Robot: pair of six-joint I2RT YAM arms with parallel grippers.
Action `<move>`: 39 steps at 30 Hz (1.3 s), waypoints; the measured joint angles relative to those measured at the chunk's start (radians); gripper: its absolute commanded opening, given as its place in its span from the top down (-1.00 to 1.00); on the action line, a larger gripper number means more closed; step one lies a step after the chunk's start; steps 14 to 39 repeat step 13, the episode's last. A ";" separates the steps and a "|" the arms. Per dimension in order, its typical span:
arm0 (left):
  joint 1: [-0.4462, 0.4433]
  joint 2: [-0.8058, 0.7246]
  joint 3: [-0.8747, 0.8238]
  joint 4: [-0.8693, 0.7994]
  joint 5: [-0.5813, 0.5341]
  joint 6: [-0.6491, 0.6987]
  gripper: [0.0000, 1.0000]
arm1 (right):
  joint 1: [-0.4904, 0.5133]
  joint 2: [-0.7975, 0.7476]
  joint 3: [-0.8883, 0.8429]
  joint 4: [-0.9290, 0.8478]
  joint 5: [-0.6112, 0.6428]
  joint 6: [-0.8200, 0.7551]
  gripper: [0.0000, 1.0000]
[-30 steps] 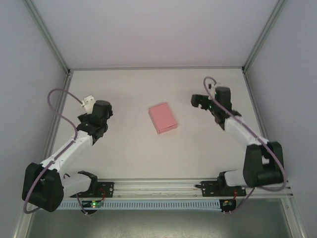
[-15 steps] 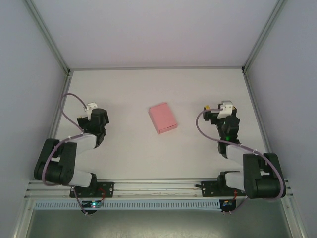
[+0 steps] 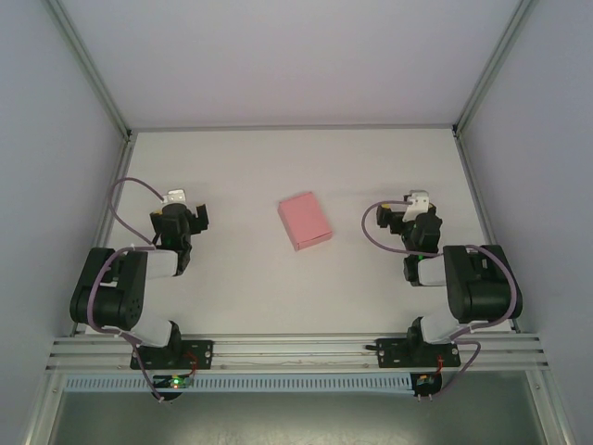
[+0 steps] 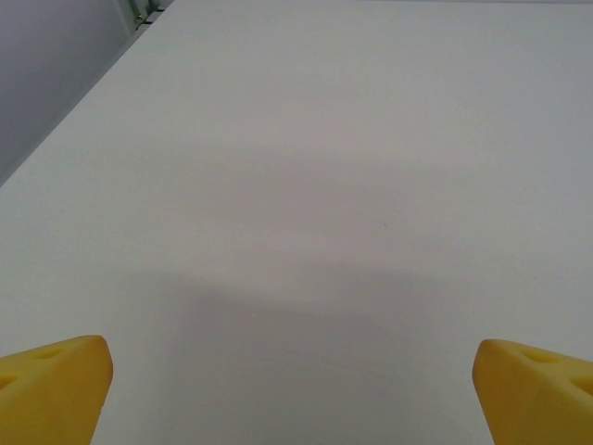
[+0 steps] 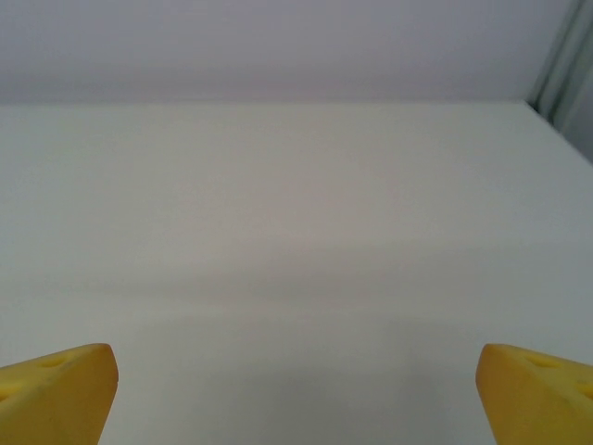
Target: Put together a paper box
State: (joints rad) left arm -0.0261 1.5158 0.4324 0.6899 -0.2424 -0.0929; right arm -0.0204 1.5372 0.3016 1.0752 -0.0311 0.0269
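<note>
**While both arms sit folded, the box lies alone**

Since the paper box (image 3: pixel 304 222) lies mid-counter as a closed pink block, skewed to the edges of the counter (image 3: pixel 278 297) and well apart from either arm, the folding looks finished or nearly so. The left jaws and right jaws are spread wide, yellow fingertips (image 4: pixel 56 385) over bare surface, pinching nothing. Any further move calls for a reach inward from the side edges to check the flaps.
</note>
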 measured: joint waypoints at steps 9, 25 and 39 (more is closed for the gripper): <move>0.001 0.000 0.000 0.000 0.033 0.000 -0.99 | 0.019 -0.010 0.016 -0.035 0.054 -0.005 -0.97; 0.001 0.000 0.000 0.000 0.033 0.000 -0.99 | 0.019 -0.010 0.016 -0.044 0.061 -0.005 -0.97; 0.001 0.000 0.000 0.000 0.033 0.000 -0.99 | 0.019 -0.010 0.016 -0.044 0.061 -0.005 -0.97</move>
